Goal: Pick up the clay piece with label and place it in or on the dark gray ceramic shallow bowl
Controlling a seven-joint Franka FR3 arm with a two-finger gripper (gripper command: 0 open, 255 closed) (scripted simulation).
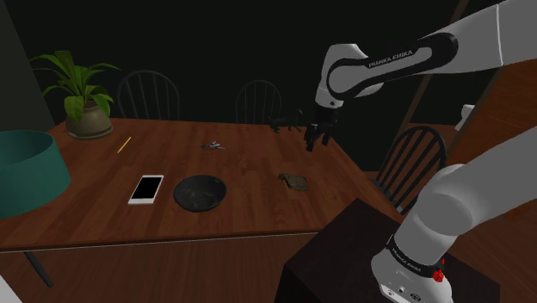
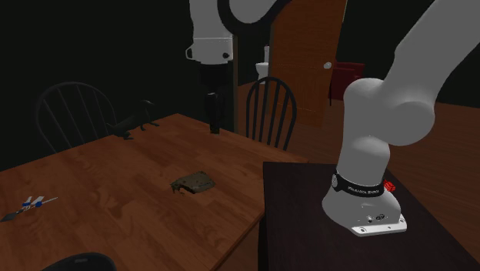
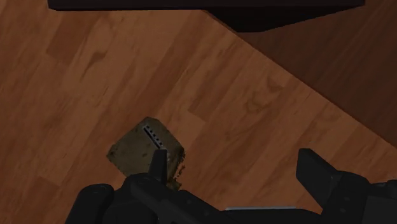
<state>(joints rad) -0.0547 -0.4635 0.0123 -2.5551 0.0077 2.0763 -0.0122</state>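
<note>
Tool (image 1: 317,143), all black, hangs over the brown wooden table (image 1: 249,168) with its fingers spread and nothing between them.

Left to right in the shoulder view:
- flat white phone (image 1: 145,188)
- dark gray shallow ceramic bowl (image 1: 220,193), nothing in it that I can make out
- mottled brown clay piece with a pale label strip (image 1: 294,181), flat on the table, well apart from the bowl

In the wrist view the piece lies under one finger (image 3: 156,164), not centred.

Judgement: no step done yet. Centring, descent, grasp, carry and release are all left.
</note>
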